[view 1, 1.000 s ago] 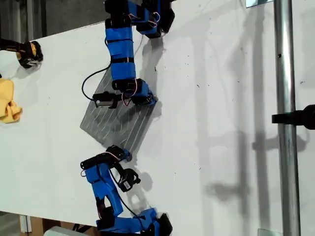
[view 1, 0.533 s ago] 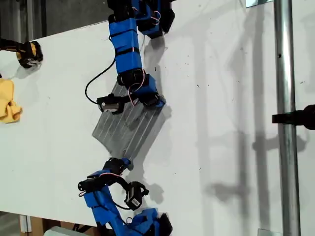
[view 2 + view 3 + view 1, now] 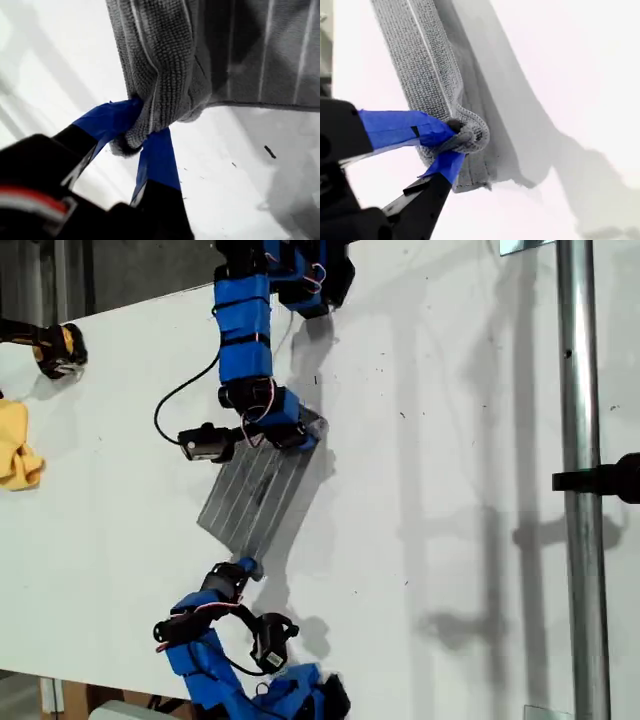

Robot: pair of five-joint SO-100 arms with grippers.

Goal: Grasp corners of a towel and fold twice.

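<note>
The white table (image 3: 450, 440) carries the grey striped towel (image 3: 255, 495), stretched between two blue arms left of centre in the exterior view. My first gripper (image 3: 142, 142) is clamped on a bunched corner (image 3: 150, 120). My second gripper (image 3: 451, 145) pinches another corner (image 3: 470, 132).

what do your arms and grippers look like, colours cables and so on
Both arms are blue printed segments with black motor blocks and thin black, red and white cables. My first gripper and second gripper have black bodies with flat, tapered fingers wrapped in blue tape.
</note>
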